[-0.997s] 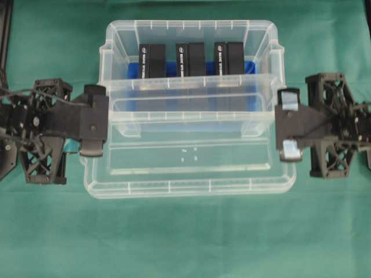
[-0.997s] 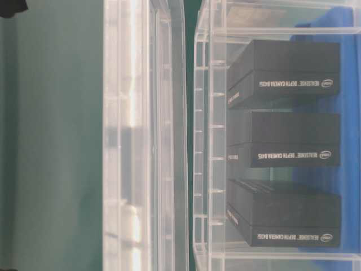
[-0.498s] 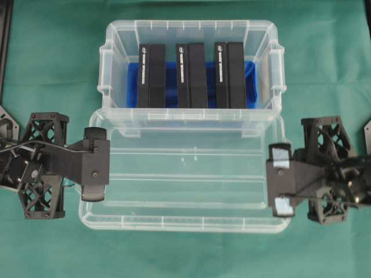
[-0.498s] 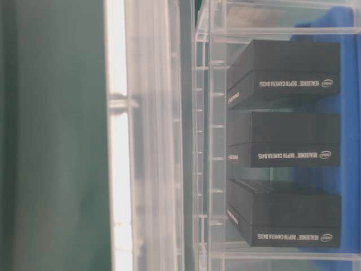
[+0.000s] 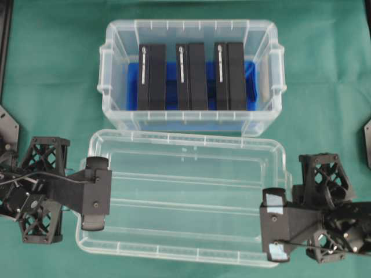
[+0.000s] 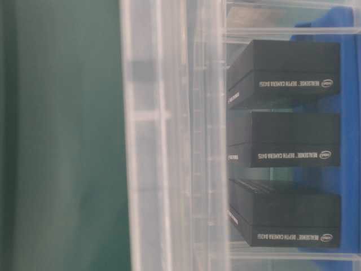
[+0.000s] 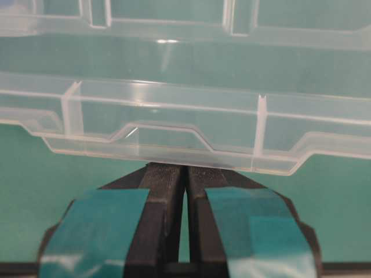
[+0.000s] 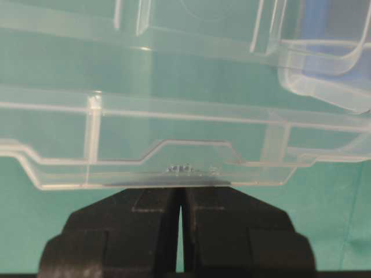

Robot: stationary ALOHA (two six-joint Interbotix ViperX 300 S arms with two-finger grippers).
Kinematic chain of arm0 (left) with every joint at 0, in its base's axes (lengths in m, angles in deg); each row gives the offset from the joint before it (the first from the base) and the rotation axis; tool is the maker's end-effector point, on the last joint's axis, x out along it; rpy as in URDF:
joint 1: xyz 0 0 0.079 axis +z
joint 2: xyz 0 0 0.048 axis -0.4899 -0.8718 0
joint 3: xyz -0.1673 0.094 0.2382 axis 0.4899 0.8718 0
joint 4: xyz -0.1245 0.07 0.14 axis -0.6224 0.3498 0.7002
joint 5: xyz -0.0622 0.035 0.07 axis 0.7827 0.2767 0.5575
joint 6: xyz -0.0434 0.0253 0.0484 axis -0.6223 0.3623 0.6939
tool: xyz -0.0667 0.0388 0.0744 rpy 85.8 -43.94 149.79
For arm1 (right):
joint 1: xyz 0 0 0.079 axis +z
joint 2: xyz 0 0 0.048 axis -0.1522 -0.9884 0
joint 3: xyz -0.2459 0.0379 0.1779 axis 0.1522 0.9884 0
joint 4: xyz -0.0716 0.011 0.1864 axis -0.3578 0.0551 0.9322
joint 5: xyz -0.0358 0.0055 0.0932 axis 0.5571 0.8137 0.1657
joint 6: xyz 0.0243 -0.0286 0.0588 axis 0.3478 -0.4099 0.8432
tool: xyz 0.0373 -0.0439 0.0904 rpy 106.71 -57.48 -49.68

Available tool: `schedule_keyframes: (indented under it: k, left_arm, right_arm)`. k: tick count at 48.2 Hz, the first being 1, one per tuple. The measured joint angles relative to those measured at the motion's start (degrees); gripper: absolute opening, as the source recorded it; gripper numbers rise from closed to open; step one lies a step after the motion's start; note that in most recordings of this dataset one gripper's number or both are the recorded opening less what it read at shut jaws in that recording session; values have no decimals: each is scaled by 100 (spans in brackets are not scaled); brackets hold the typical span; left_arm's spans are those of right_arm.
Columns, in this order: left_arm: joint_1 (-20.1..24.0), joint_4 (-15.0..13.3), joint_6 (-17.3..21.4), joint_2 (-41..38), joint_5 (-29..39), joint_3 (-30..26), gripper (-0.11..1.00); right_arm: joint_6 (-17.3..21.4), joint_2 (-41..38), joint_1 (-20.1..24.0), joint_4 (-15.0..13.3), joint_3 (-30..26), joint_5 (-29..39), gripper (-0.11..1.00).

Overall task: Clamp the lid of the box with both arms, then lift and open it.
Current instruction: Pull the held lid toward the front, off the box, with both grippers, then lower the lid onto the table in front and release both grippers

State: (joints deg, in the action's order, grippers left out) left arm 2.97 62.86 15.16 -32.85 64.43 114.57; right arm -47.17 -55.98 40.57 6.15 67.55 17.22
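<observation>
Two claws grip the lid point(image 5: 185, 197), one at each short end. Left gripper point(image 5: 95, 193), the one with two teal tape bands in its wrist view, has its fingers point(image 7: 165, 197) pressed almost together on the rim of the lid's left end, with only a thin slit between them. Right gripper point(image 5: 273, 227) is likewise pinched nearly closed on the rim of the right end, about midway along it; its fingers point(image 8: 153, 211) meet under the clear lip.

One lid is in view: a flat clear plastic panel with rounded corners and a ribbed rim. It sits in front of the box point(image 5: 191, 72), completely off it, with its rear edge near the box's front wall in the overhead view. It looks slightly skewed, the right end nearer the front edge of the green cloth point(image 5: 52, 69) than the left. It is held clear of the cloth.

One box stands toward the rear of the cloth, open on top. Inside are three black cartons point(image 5: 188, 75), side by side in a row from left to right, resting on one blue insert point(image 5: 133, 87). The table-level view shows white lettering on the side of each carton point(image 6: 293, 155), seen through the clear walls of the box.
</observation>
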Motion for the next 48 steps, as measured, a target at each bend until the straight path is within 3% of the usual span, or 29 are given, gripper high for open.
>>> schedule_keyframes:
  k: [17,32,43,48]
  left_arm:
    - [-220,0,-369,-149,0,-26,1]
    - [-246,0,-413,-343,0,-35,1]
    - [-264,0,-492,-650,-53,-26,1]
    - [-229,79,-809,-756,-519,-18,1]
  right_arm:
    - [167,-211,123,0,-88,26,0]
    - [176,-378,132,0,-97,18,0]
    - [272,-598,185,0,0,-466,0]
    - [431,-668,158,-70,105,-870,0]
